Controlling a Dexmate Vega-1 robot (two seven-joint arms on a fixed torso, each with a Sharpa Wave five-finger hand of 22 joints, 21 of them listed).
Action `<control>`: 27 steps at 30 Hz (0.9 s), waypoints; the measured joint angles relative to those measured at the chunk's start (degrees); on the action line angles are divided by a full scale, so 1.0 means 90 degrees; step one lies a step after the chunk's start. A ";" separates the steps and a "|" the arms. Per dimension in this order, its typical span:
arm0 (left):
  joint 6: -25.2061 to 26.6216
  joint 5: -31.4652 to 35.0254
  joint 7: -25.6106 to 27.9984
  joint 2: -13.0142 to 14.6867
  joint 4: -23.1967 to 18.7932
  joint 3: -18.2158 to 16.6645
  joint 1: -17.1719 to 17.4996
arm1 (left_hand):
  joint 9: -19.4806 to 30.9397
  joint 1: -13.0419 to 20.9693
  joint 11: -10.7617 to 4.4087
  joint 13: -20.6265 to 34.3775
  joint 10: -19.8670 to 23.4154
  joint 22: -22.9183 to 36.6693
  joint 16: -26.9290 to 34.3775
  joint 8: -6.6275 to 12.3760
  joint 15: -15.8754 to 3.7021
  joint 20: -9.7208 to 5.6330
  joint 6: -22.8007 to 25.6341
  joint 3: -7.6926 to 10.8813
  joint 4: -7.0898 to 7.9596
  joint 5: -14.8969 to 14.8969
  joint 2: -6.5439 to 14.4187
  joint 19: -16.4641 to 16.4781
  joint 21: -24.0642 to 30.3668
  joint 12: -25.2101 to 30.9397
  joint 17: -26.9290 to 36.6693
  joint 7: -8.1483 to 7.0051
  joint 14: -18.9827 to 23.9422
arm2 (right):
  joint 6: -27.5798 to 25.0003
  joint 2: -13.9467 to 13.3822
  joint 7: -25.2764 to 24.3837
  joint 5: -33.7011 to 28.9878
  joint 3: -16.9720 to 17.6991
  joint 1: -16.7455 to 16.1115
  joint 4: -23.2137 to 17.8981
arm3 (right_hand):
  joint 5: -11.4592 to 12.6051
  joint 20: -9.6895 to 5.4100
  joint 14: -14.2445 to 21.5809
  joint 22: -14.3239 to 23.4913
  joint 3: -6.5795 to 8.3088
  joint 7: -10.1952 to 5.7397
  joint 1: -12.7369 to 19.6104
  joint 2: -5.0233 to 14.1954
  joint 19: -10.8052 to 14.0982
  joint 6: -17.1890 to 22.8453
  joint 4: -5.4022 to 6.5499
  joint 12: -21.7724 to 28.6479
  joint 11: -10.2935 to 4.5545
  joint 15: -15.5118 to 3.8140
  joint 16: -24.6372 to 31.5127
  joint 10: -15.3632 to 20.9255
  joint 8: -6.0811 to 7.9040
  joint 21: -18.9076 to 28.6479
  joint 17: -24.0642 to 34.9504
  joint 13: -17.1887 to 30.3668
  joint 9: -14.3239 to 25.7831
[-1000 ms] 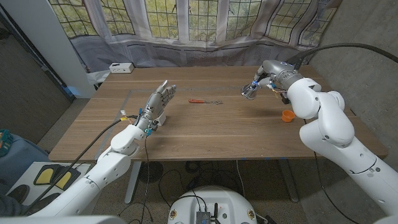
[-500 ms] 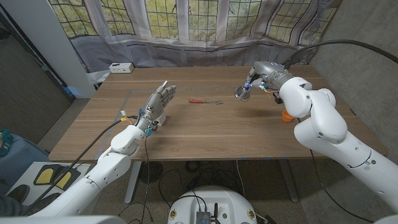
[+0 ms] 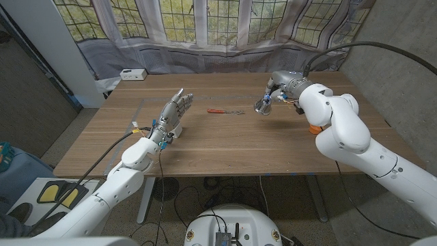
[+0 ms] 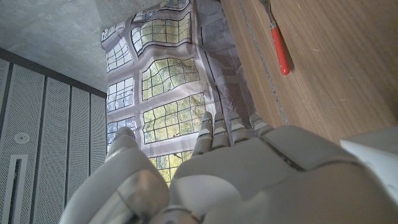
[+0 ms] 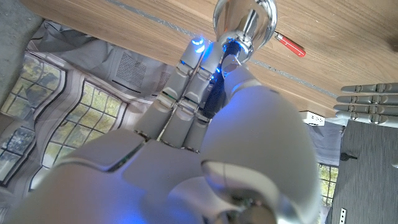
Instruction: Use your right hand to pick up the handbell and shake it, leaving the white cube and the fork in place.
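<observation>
A shiny silver handbell [image 3: 263, 107] hangs in the air above the far right part of the wooden bench [image 3: 225, 147], gripped by the robot's right hand [image 3: 276, 89]. The right wrist view shows the fingers [image 5: 189, 68] wrapped closely around the bell's handle, with the rounded bell [image 5: 244, 22] sticking out past the fingertips. The bell's long axis slants: the handle runs up into the hand and the mouth points down and toward the bench's middle. Judging by the task, it is held clear of the surface so it can swing freely when shaken.

Just beyond the bell toward the middle of the bench lies a fork with a red handle [image 3: 222, 111], flat on the wood and apart from the bell. It appears undisturbed. A small orange object [image 3: 315, 127] sits on the bench beside the right arm.

Farther out, the left hand [image 3: 173, 115] is held level over the left part of the bench, fingers straight and spread, holding nothing. It seems to be waiting, well apart from the fork. A curtained window lies behind the bench.
</observation>
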 measured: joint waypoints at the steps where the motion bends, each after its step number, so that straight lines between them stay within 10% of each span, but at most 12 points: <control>1: 0.0000 0.0001 0.0000 0.0002 -0.0003 0.0000 0.0001 | 0.0000 0.0000 0.0000 0.0000 0.0000 0.0000 0.0000 0.0000 0.0000 0.0000 0.0000 0.0000 0.0000 0.0000 0.0000 0.0000 0.0000 0.0000 0.0000 0.0000 0.0000 | -0.0004 0.0003 0.0019 -0.0012 -0.0047 0.0033 0.0025 | 0.0000 0.0000 0.0000 0.0000 0.0000 0.0000 0.0000 0.0000 0.0000 0.0000 0.0000 -0.0001 0.0000 0.0000 0.0000 0.0000 0.0000 0.0000 0.0000 0.0000 0.0000; 27: -0.0007 0.0033 0.0001 0.0017 -0.0058 -0.0018 0.0008 | 0.0000 0.0000 0.0000 0.0000 0.0000 0.0000 0.0000 0.0000 0.0000 0.0000 -0.0001 0.0000 0.0000 0.0000 0.0000 0.0000 0.0000 0.0000 -0.0001 0.0000 0.0000 | 0.0220 0.0391 0.0827 -0.1226 -0.0728 0.0429 0.0645 | -0.0006 0.0012 0.0000 0.0000 -0.0008 -0.0001 -0.0001 -0.0001 -0.0012 0.0000 -0.0008 -0.0035 0.0000 0.0000 -0.0026 0.0000 0.0000 0.0048 -0.0001 -0.0031 -0.0001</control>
